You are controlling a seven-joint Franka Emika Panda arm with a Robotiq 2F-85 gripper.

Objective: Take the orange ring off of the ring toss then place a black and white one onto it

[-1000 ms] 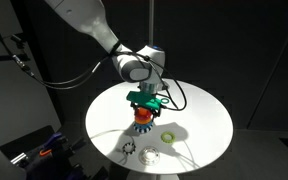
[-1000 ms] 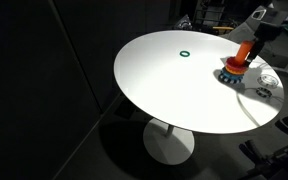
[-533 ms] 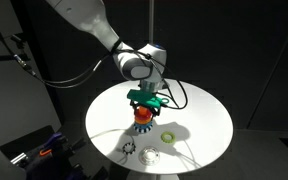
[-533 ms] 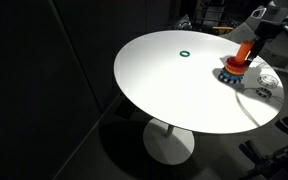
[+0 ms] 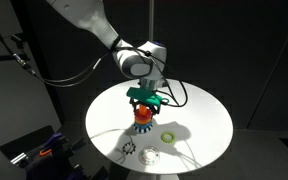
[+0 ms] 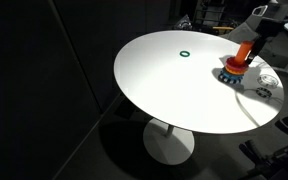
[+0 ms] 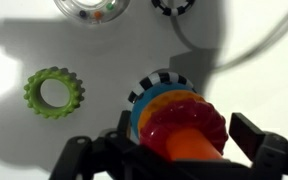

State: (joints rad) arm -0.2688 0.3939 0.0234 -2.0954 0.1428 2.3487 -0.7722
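Observation:
The ring toss stands near the middle of the white table, its orange peg rising through a stack of rings. The orange ring lies on top of that stack, above a yellow and a blue layer, with a black-and-white striped edge at the bottom. My gripper is open, one finger on each side of the stack's top; in an exterior view the gripper hangs directly over the peg. The black and white one lies loose on the table near its edge, partly cut off in the wrist view.
A green toothed ring lies on the table beside the stack, and a clear ring lies further off. In an exterior view a small green ring lies alone far from the ring toss. The round table drops off all around.

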